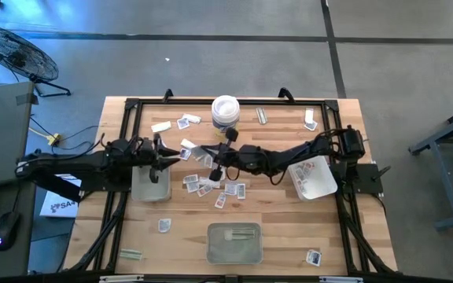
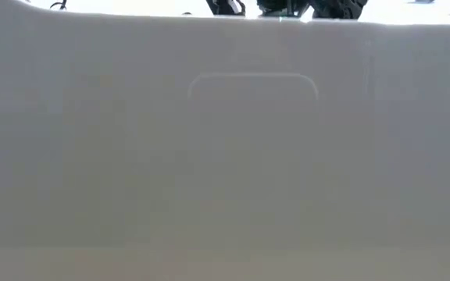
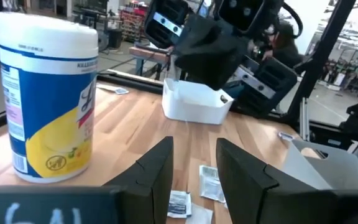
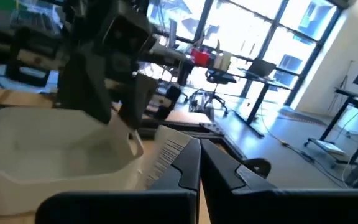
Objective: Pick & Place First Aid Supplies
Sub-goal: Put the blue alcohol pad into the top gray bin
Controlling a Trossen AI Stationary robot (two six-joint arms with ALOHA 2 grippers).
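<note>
Left hand (image 1: 163, 159) at table (image 1: 289, 228) nine o'clock, over a grey tray (image 1: 149, 185), fingers (image 3: 154, 171) parted, holding nothing visible. Packets (image 1: 215, 185) scattered at centre, more toward twelve beside the tub (image 1: 225, 112). Right hand (image 1: 217, 167) at centre above packets, fingers pressed together, a thin packet held.

packets (image 1: 213, 187) mid-table, tub (image 1: 225, 112) behind, trays (image 1: 234, 242) around

Grey concrete floor (image 1: 211, 63) – floor fan (image 1: 14, 51), bright windows (image 4: 253, 31) behind
</note>
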